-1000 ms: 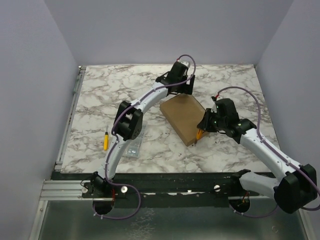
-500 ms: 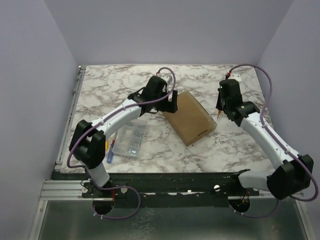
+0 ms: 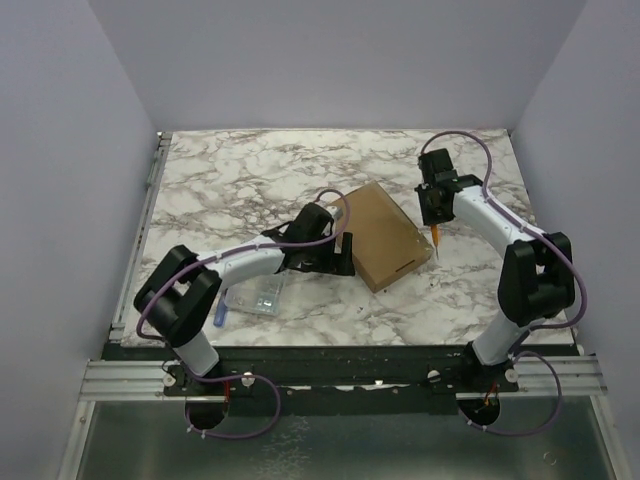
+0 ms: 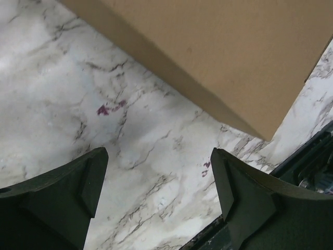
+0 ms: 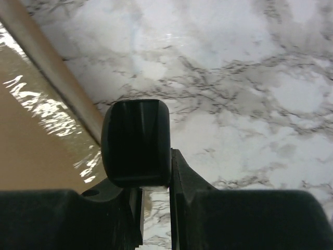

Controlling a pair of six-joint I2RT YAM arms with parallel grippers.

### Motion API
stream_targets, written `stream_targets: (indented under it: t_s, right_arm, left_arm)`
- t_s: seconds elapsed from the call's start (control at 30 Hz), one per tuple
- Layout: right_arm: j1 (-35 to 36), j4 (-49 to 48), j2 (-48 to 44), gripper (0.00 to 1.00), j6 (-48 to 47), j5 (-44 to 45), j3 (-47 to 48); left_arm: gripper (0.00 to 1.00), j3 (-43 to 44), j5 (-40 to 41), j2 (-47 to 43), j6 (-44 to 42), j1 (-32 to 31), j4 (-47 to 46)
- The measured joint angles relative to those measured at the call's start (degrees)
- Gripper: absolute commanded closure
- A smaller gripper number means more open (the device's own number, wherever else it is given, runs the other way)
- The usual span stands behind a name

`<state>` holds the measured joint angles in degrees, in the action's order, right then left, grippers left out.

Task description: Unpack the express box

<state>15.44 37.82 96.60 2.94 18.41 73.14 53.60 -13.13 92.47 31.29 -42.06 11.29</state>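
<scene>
The express box (image 3: 390,235), flat brown cardboard, lies shut at the middle of the marble table. My left gripper (image 3: 340,257) is open and empty, low over the table beside the box's near left edge. In the left wrist view the box (image 4: 218,47) lies just ahead of the left gripper (image 4: 158,177), with bare marble between the fingers. My right gripper (image 3: 433,210) is at the box's right edge, shut on an orange tool (image 3: 436,238) that points down. In the right wrist view the tool (image 5: 136,143) sits in the gripper (image 5: 169,151), with the box (image 5: 31,130) to the left.
A clear organizer case (image 3: 262,293) of small parts lies left of the box, partly under the left arm. A blue pen (image 3: 220,315) lies beside it. A metal rail (image 3: 140,230) runs along the table's left edge. Grey walls close in three sides.
My left gripper has swung from the box's far end back along its left side to the near left edge. My right gripper has moved up to the box's right edge with the tool.
</scene>
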Motion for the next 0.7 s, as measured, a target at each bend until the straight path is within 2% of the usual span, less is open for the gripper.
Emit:
stream_targets:
  t_s: [0.17,0.3,0.53,0.7]
  right_arm:
    - [0.5,0.0,0.2,1.0,0.0,-9.5,-0.2]
    - [0.9,-1.8,-4.9,1.0,-0.2,-11.6,-5.2]
    - [3.8,-2.3,-20.1,1.0,6.1,-14.1,-14.4]
    - [4.8,-4.5,-29.8,1.0,10.1,-10.9,-18.0]
  left_arm:
    - [0.12,7.0,-2.2,8.1,-1.1,0.9,-1.9]
    - [0.11,13.5,-1.8,13.1,-5.1,1.7,5.3]
    - [0.1,18.6,7.6,12.7,-11.9,3.7,13.0]
    - [0.11,19.7,9.9,7.2,-14.7,4.1,16.3]
